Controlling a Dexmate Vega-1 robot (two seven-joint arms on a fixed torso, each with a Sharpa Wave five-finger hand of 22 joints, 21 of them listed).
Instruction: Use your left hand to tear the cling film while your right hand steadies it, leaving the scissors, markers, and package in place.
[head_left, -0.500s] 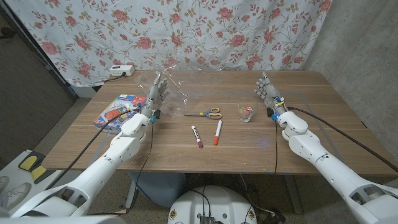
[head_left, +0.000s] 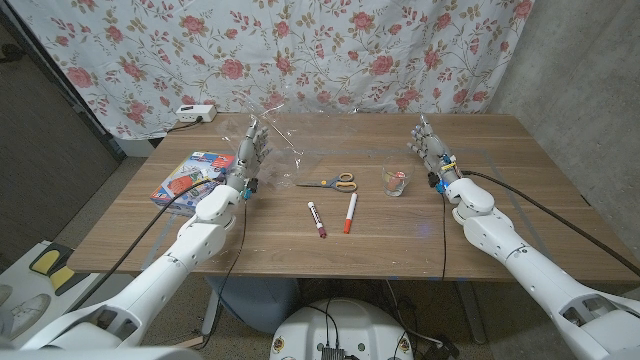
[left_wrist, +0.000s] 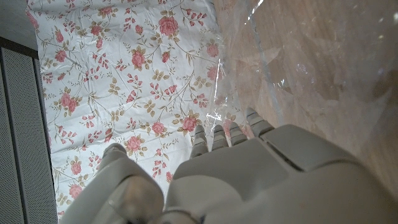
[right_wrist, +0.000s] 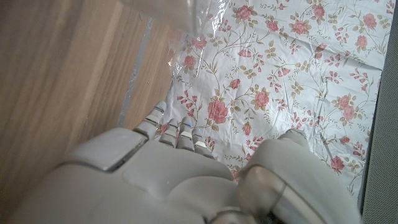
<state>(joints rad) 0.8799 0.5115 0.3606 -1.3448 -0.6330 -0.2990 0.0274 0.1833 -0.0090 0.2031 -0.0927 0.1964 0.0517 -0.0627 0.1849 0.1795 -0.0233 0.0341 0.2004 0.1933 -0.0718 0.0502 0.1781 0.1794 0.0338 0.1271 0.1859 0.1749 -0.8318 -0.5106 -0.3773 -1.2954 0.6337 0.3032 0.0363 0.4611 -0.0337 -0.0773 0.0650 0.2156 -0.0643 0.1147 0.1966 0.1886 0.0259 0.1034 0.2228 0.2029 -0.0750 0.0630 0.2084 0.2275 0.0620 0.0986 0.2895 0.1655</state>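
Standing upright with fingers apart, the left hand (head_left: 251, 150) holds nothing; crumpled cling film (head_left: 275, 135) lies just beside it at 2 o'clock on the wooden table (head_left: 400, 250). The right hand (head_left: 428, 143) likewise stands upright, fingers spread and bare. A floral curtain (head_left: 300, 50) hangs behind.

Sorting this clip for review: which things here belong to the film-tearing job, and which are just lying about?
Belongs to the job:
cling film
left hand
right hand

Lying about, to be left in place:
scissors
two markers
package
small glass
white power strip
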